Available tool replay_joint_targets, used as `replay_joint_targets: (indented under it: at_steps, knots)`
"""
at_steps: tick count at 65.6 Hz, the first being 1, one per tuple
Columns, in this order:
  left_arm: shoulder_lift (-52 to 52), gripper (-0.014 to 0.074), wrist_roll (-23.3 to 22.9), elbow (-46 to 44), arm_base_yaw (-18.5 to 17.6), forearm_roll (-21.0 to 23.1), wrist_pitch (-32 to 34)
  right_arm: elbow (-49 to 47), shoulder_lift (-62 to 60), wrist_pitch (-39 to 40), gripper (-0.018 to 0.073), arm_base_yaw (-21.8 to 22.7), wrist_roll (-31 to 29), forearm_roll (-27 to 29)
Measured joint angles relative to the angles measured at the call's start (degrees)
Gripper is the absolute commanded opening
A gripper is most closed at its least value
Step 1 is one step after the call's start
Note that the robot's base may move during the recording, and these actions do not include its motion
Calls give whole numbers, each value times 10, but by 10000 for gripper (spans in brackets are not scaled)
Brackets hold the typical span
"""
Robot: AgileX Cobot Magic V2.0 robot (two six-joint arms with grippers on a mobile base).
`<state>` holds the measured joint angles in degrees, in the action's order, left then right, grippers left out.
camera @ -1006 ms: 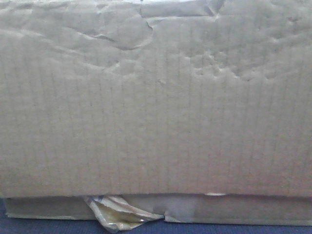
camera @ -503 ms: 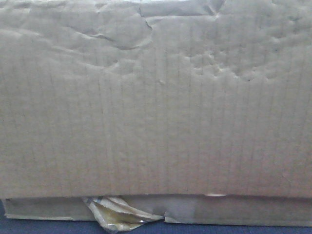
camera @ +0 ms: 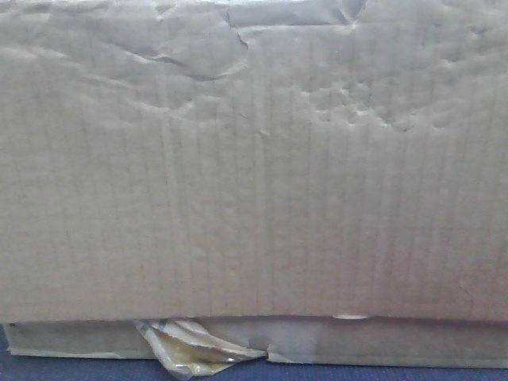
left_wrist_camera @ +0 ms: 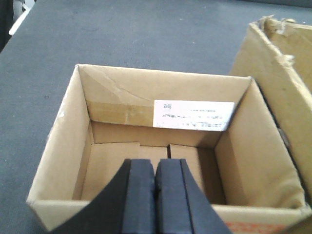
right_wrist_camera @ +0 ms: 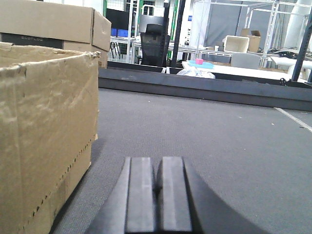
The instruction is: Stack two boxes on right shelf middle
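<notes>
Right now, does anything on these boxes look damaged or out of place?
The tall box is creased and dented near its top, and yellowish tape hangs peeled off the flatter box below it.

Tall brown box [camera: 254, 175], creased dented face, flatter box [camera: 381, 341] showing below, yellowish tape [camera: 190, 353] peeling

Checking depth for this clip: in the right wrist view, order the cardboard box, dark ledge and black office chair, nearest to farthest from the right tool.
1. cardboard box, left, beside the right tool.
2. dark ledge, spanning mid-view.
3. black office chair, beyond the ledge.
</notes>
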<state>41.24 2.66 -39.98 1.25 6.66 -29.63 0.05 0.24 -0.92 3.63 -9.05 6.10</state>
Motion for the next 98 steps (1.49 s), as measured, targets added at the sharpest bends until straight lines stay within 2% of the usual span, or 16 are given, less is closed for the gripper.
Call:
replay_joint_targets:
  at_steps: [7,16,25,33,43,55,59,68,74,98]
  knots:
    - [40,-93,0,-36,7,1,-18,0,0,0,-169,0,0,0]
    - [120,-93,10,-111,33,1,-81,0,0,0,-169,0,0,0]
    - [199,-93,67,-189,63,5,-154,0,0,0,-169,0,0,0]
    - [265,-93,126,-264,94,28,-237,0,0,0,-169,0,0,0]
    - [332,-93,154,-326,127,36,-299,0,0,0,-169,0,0,0]
    - [359,-71,157,-344,154,31,-297,0,0,0,-169,0,0,0]
    - [359,-10,158,-344,155,21,-294,0,0,0,-169,0,0,0]
    - [360,235,158,-345,158,17,-290,0,0,0,-169,0,0,0]
    - [364,351,158,-346,158,17,-286,0,0,0,-169,0,0,0]
    - [442,337,158,-346,158,27,-275,0,0,0,-169,0,0,0]
